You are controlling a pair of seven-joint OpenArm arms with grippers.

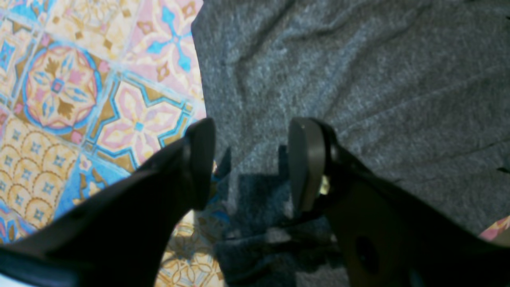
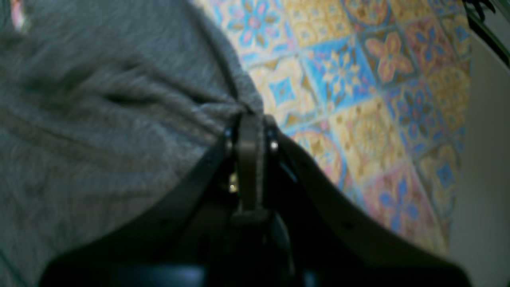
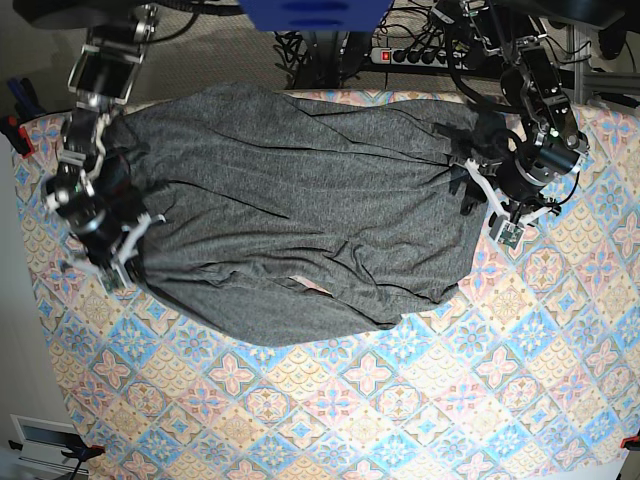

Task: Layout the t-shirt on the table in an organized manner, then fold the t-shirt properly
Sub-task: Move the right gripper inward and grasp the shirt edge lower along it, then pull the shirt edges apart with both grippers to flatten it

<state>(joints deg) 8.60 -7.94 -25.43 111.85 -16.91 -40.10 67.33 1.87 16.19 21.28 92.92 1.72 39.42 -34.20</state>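
The dark grey t-shirt (image 3: 300, 200) lies spread and wrinkled across the far half of the table (image 3: 370, 400), its lower edge folded under unevenly. At the base view's left side, my right gripper (image 3: 132, 262) is shut on the t-shirt; the right wrist view shows its fingers (image 2: 249, 119) pinching a bunched edge of the t-shirt (image 2: 99, 119) over the table (image 2: 358, 99). On the other side my left gripper (image 3: 465, 188) stands open. Its fingers (image 1: 201, 159) straddle the edge of the t-shirt (image 1: 358, 79) well above the cloth, beside bare table (image 1: 59, 79).
A power strip (image 3: 420, 55) and cables lie behind the table's far edge. A blue object (image 3: 315, 12) hangs over the back middle. A red clamp (image 3: 12, 135) sits at the table's left edge. Tiled surface stretches in front of the shirt.
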